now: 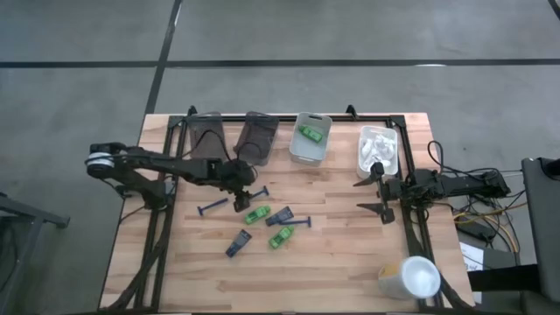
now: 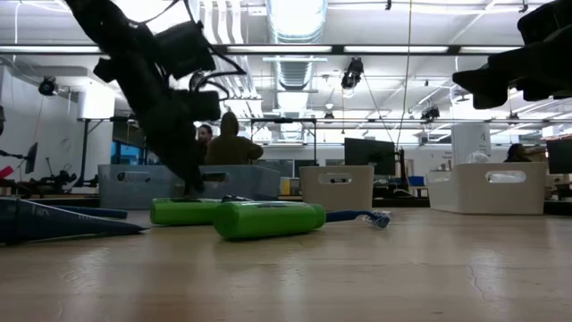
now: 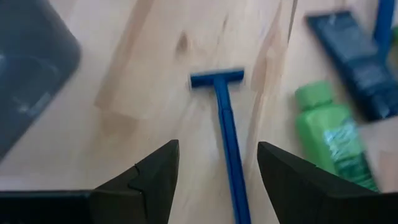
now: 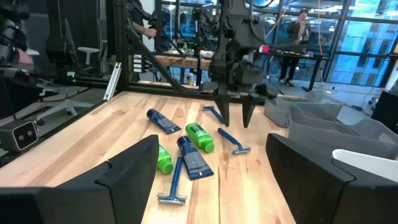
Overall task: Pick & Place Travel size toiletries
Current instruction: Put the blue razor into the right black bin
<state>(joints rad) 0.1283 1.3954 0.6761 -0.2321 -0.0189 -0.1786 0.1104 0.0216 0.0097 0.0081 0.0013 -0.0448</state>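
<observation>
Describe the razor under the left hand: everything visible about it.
The razor is dark blue, plastic-looking, with a thin straight handle and a short crossbar head. It lies flat on the wooden table, its handle running between the open fingers of the left hand, which do not touch it. A green tube lies beside it, apart.

Bare wood is lying open along the tabletop's (image 1: 350,262) near edge and between the two arms, giving clear passage there. Clutter of blue razors (image 1: 213,207), green tubes (image 1: 256,214) and dark blue tubes (image 1: 238,242) is crowding the centre-left. Left gripper (image 1: 245,194) is hanging over that clutter, fingers apart astride another razor (image 3: 227,137). Four bins (image 1: 311,137) are lining the far edge. White cup (image 1: 409,277) is blocking the near right corner. Right gripper (image 1: 378,194) is hovering over bare wood, fingers spread
</observation>
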